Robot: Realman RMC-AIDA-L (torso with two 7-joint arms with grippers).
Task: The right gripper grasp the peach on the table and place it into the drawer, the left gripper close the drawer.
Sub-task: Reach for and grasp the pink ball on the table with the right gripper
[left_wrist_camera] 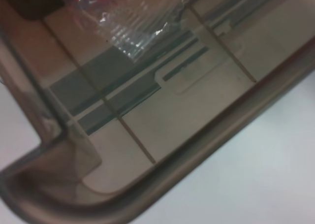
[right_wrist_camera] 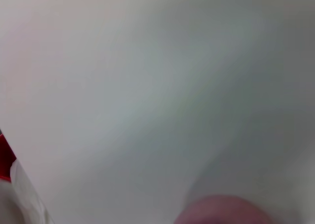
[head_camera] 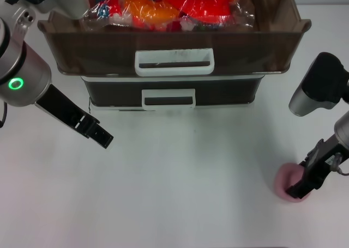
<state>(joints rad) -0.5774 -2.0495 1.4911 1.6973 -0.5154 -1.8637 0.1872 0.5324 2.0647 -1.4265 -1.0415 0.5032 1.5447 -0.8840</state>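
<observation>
The right tool (head_camera: 302, 192) sits over the peach (head_camera: 288, 186), grip unclear; it looks soft, so squeeze its middle gently.

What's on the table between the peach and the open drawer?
Nothing: in the head view, only bare white table lies between the peach and the drawer.

Silver left arm, green ring light; black hands (head_camera: 94, 131), grey-black right arm.
</observation>
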